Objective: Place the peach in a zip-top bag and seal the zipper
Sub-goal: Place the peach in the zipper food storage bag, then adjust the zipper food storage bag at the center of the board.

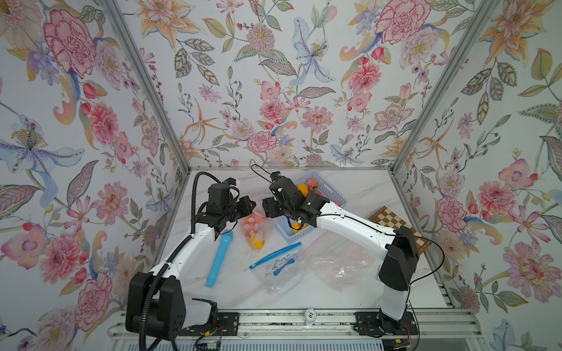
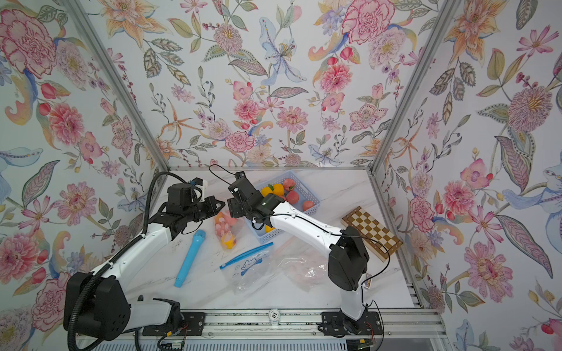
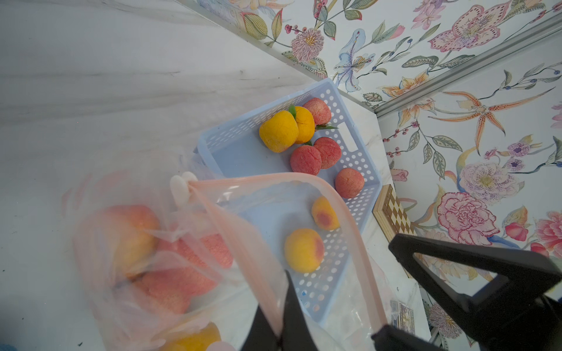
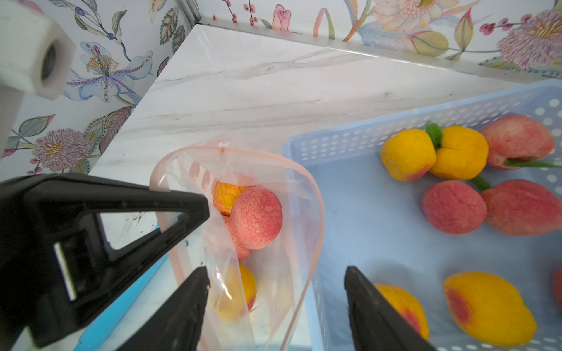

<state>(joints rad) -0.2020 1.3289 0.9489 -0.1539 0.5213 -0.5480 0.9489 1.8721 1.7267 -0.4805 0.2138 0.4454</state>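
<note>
1. Left wrist view: the left tool is seen shut on the pink zip-top bag, pinched at one side of the rim, so the mouth is held up and open.
2. The right tool is seen over that mouth with its jaws spread wide and nothing held. The bag's far rim runs between them.
3. The peach is lodged inside the bag, high on a heap of other fruit (several lie under it) and not far below the rim.
4. A snag is judged the chief risk. If the right tool is drawn off sideways, the rim could be hooked by a finger and tugged out of the left tool's pinch.
5. A spill could follow any slackening of that pinch, since only one side is held and the topmost peach could roll out.
6. Sealing may be hindered by the bulging load. The white slider sits at one end of the track.
7. Room is tight: the blue basket stands just beside the bag, and a blue cylinder lies near on the other side.
8. Freer worktop is found toward the front, though a second bag lies there. Straight up is judged the clearest way out.
</note>
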